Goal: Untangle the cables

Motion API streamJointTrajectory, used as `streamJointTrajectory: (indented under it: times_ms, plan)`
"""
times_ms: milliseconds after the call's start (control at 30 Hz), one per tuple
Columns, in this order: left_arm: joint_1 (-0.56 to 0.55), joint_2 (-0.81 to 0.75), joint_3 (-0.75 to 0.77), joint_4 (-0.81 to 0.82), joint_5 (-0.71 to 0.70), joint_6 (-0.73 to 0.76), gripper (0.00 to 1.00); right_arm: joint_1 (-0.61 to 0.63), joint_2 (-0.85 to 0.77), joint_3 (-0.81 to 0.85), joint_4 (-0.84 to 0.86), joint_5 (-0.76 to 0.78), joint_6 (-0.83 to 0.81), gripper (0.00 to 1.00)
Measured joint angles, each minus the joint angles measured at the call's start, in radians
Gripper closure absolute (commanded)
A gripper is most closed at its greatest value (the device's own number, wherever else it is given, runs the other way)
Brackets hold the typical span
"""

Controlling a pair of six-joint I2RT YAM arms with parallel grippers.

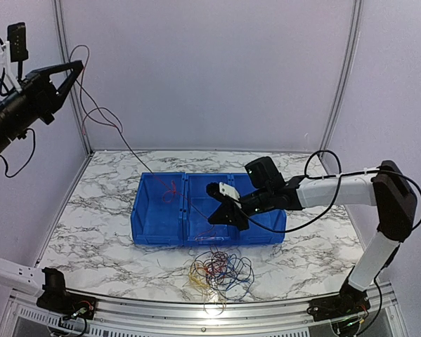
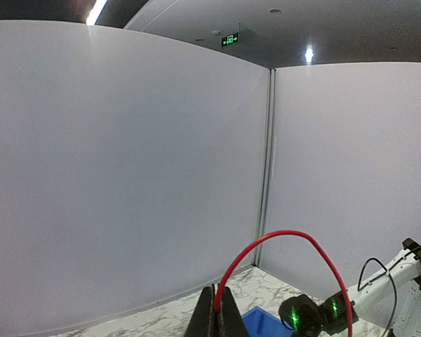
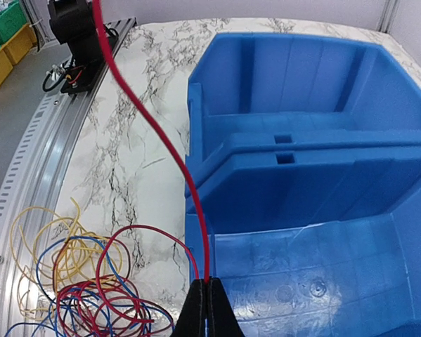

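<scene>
A tangle of red, blue and yellow cables (image 1: 221, 270) lies on the marble table just in front of the blue bin (image 1: 154, 232). My left gripper (image 1: 75, 67) is raised high at the far left and is shut on a red cable (image 2: 287, 236), which arcs over its tips (image 2: 216, 300). A thin strand runs from there down into the bin, where a red cable (image 1: 169, 189) shows. My right gripper (image 1: 216, 216) hovers over the bin's front wall. In the right wrist view it (image 3: 205, 286) is shut on the red cable (image 3: 148, 121), beside the tangle (image 3: 76, 284).
The blue bin (image 3: 315, 182) has dividers and stands mid-table. A metal rail (image 1: 196, 310) runs along the near edge, with the left arm's base (image 1: 55, 291) on it. Green and yellow bins (image 3: 3, 35) sit beyond the rail. White walls enclose the table.
</scene>
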Motion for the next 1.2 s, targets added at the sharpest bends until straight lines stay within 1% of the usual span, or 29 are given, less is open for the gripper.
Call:
streamJointTrajectory:
  times_ms: [133,333,500,633,867,967,1100,1200]
  plan:
    - [0.000,0.018,0.103,-0.025,-0.074,0.072,1.00,0.000,0.045,0.002,0.001,0.009,0.000,1.00]
    - [0.000,0.023,0.247,-0.033,-0.164,0.190,1.00,-0.001,0.049,0.005,0.006,0.016,0.000,1.00]
    - [0.000,0.023,0.282,-0.034,-0.193,0.243,1.00,-0.001,0.062,0.020,0.006,0.018,0.000,1.00]
    - [0.000,0.016,0.245,-0.032,-0.203,0.255,1.00,-0.002,0.065,0.025,0.001,0.021,-0.001,1.00]
    - [0.000,-0.007,0.045,-0.027,-0.209,0.221,1.00,-0.002,0.038,0.040,-0.050,0.018,-0.001,1.00]
    - [0.000,0.001,-0.017,-0.033,-0.208,0.200,1.00,0.003,0.016,0.059,-0.068,0.013,0.000,1.00]
    - [0.000,0.019,-0.054,-0.035,-0.219,0.193,1.00,0.010,0.003,0.127,-0.103,-0.007,0.008,1.00]
    - [0.000,0.027,-0.055,-0.031,-0.245,0.201,1.00,0.026,0.005,0.219,-0.132,-0.005,0.023,1.00]
